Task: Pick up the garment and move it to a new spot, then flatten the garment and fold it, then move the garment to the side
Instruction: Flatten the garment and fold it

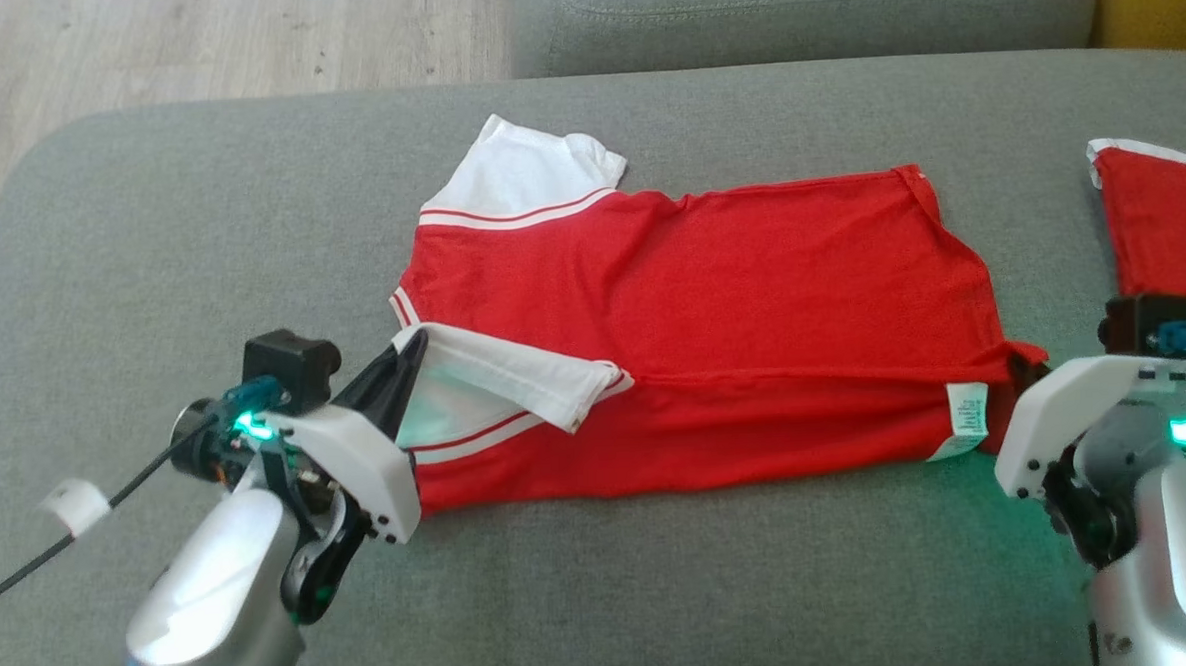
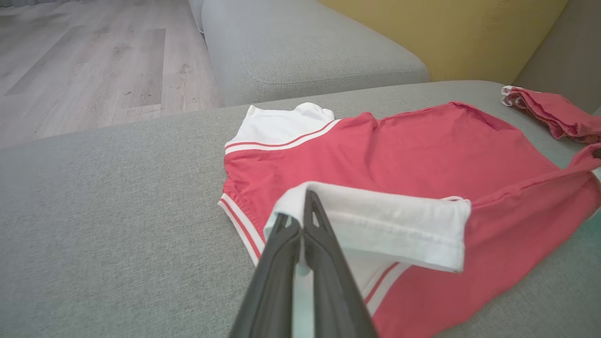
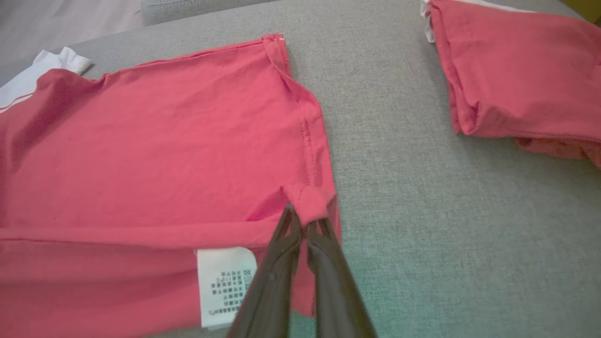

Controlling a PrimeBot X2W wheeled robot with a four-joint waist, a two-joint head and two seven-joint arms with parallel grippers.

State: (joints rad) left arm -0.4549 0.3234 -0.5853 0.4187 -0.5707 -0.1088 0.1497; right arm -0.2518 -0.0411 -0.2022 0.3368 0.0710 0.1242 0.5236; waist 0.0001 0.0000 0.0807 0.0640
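Note:
The garment (image 1: 731,287) is a red shirt with white sleeves, lying partly folded on the grey cushion (image 1: 664,590). My left gripper (image 1: 412,351) is shut on the edge of the near white sleeve (image 1: 515,376), which is lifted and turned over onto the red body. In the left wrist view the left gripper (image 2: 304,206) pinches that sleeve (image 2: 389,225) at its corner. My right gripper (image 1: 1020,362) is shut on the garment's lower hem corner, beside the white care label (image 1: 965,417). In the right wrist view the right gripper (image 3: 300,218) holds a bunched bit of red hem on the garment (image 3: 164,141).
A second red garment (image 1: 1164,228) lies folded at the cushion's right edge, apart from the first. A grey cushion (image 1: 799,9) stands behind, with wooden floor (image 1: 190,50) at the far left and a yellow wall (image 2: 446,33) beyond.

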